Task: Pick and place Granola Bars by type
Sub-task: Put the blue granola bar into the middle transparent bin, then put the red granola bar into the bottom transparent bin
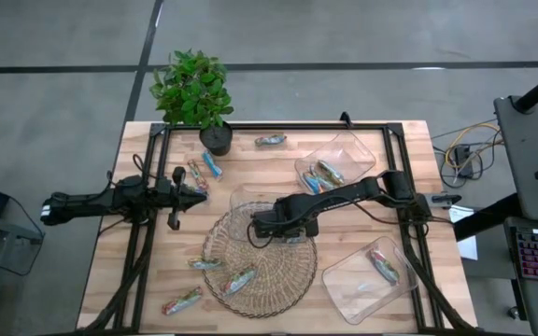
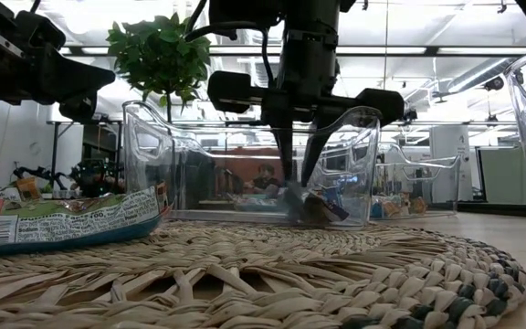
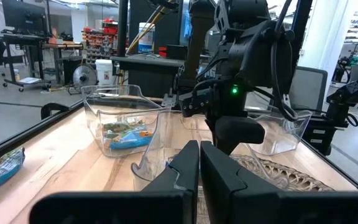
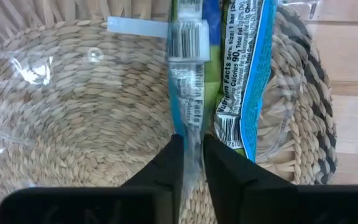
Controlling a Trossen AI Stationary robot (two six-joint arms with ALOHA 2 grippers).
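My right gripper points down into a clear tray that stands partly on the round wicker mat. In the right wrist view a green-blue granola bar lies on the tray floor with one end between the fingers, and a blue bar lies beside it. More bars lie on the mat, on the table near the plant and in two other trays. My left gripper waits shut and level at the table's left, touching nothing. My right gripper has the bar's flat wrapper end between its two fingers, which stand a narrow gap apart with the wrapper filling that gap. The fingers come from above, pointing down, one on either side of the end. The bar lies along the tray floor, not lifted.
A potted plant stands at the table's far edge. One clear tray with several bars is at the far right, another with one bar at the near right. Loose bars lie near the left gripper and at the near left.
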